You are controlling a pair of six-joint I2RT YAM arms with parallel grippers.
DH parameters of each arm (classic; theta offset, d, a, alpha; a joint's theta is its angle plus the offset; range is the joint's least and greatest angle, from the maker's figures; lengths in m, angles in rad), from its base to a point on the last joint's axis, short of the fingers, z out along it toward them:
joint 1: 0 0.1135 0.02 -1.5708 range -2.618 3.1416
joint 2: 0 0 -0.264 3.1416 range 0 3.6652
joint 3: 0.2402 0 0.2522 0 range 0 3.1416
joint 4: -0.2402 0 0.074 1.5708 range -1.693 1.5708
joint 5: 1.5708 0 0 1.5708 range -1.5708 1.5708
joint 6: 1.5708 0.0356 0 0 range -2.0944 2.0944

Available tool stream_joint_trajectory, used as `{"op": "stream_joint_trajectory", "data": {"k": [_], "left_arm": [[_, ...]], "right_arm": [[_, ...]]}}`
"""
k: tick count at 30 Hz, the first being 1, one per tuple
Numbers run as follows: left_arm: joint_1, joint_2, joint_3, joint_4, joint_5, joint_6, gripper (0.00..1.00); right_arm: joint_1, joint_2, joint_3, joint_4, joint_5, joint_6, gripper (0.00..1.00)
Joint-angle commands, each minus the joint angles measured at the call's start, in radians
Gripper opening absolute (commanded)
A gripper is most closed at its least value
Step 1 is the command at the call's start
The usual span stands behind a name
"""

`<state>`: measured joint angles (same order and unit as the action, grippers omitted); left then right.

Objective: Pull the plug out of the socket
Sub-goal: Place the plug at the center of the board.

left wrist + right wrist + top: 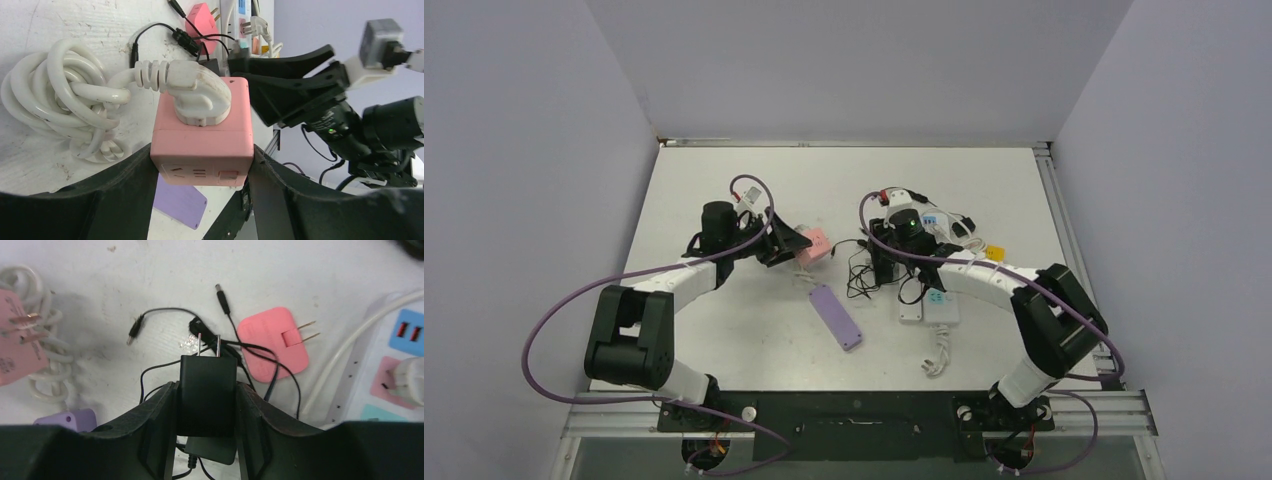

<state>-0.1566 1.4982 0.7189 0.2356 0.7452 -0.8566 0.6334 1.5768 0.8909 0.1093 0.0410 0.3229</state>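
My left gripper (202, 154) is shut on the sides of a pink cube socket (200, 135), seen left of centre in the top view (812, 243). A white angled plug (197, 97) sits pushed into the cube's top face, its thick white cord running off to the left. My right gripper (206, 386) is shut on a black plug (207, 372) whose two metal prongs stick out bare, apart from the socket. In the top view the right gripper (882, 262) hangs just right of the pink cube. The left gripper (780, 247) is at the cube's left side.
A coiled white cord (60, 100) lies beside the cube. A purple flat box (835, 315) lies in front. A flat pink adapter (272, 347), thin black cables (165, 312) and a white power strip (395, 365) are under and right of the right gripper. White adapter (929, 310) nearer the bases.
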Motion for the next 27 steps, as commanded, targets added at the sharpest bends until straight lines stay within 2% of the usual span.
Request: {"op": "stream_joint_trajectory", "data": {"k": [1, 5, 10, 13, 20, 22, 24, 27], "left_arm": [[-0.008, -0.053, 0.04, 0.064, 0.021, 0.032, 0.0], [-0.017, -0.055, 0.044, 0.064, 0.028, 0.035, 0.0], [-0.025, -0.057, 0.05, 0.055, 0.03, 0.045, 0.0], [-0.031, -0.059, 0.057, 0.042, 0.03, 0.059, 0.0], [-0.038, -0.072, 0.058, 0.026, 0.021, 0.072, 0.0], [-0.038, -0.068, 0.052, 0.037, 0.022, 0.061, 0.0], [-0.04, -0.063, 0.046, 0.055, 0.025, 0.045, 0.0], [-0.04, -0.058, 0.043, 0.066, 0.03, 0.035, 0.0]], "right_arm": [[-0.001, 0.06, 0.063, -0.009, -0.093, -0.01, 0.11], [-0.015, 0.098, 0.076, -0.011, -0.108, -0.003, 0.25], [-0.04, 0.09, 0.058, 0.009, -0.151, 0.001, 0.5], [-0.055, 0.056, 0.039, 0.028, -0.181, 0.002, 0.67], [-0.075, -0.099, -0.056, 0.124, -0.273, -0.016, 0.95], [-0.074, -0.151, -0.107, 0.196, -0.338, -0.02, 1.0], [-0.067, -0.189, -0.146, 0.254, -0.404, -0.013, 1.0], [-0.029, -0.222, -0.176, 0.296, -0.436, -0.014, 0.93]]}}
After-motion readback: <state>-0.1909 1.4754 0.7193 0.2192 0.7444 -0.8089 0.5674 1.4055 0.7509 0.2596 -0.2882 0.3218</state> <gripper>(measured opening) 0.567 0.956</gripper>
